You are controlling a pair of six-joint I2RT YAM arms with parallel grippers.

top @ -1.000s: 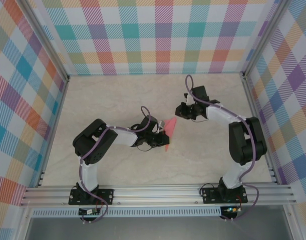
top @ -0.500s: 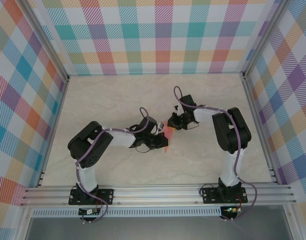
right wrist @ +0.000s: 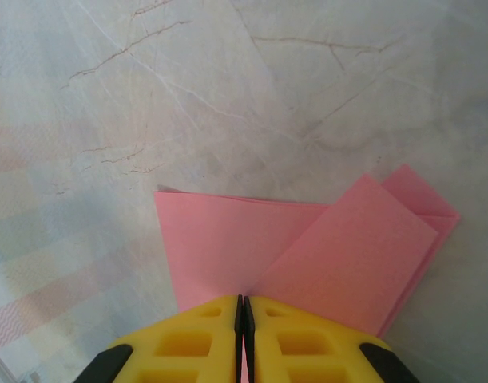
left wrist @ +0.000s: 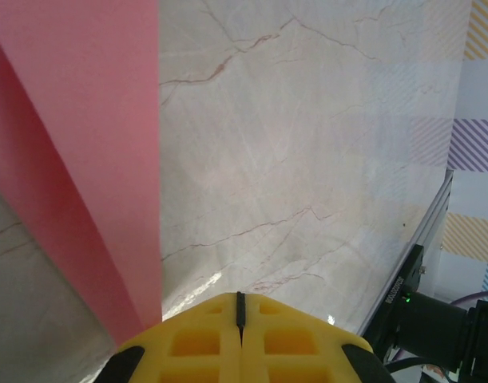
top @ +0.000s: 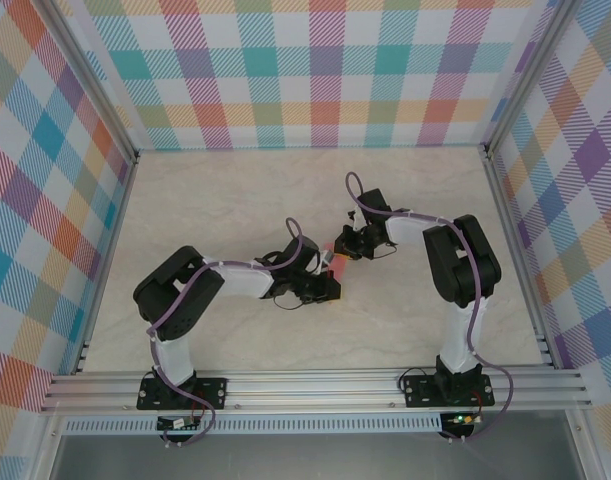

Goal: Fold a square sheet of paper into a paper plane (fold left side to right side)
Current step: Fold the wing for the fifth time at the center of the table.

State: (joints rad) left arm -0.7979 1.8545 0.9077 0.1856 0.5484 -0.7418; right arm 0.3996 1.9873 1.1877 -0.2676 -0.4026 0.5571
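R gripper [right wrist: 242, 302]: slightly open at edge of folded pink paper [right wrist: 307, 247].
L gripper [left wrist: 240, 297]: closed, paper just beside tip, on table [left wrist: 307, 159].

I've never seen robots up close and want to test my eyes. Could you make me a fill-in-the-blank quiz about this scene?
1. The paper is ___ in colour.
2. The fingers of the left tool and the right tool are ___ in colour.
3. The left tool's jaws stand ___.
4. In the top view, the paper sits ___ the two tools.
Missing words: pink; yellow; shut; between.
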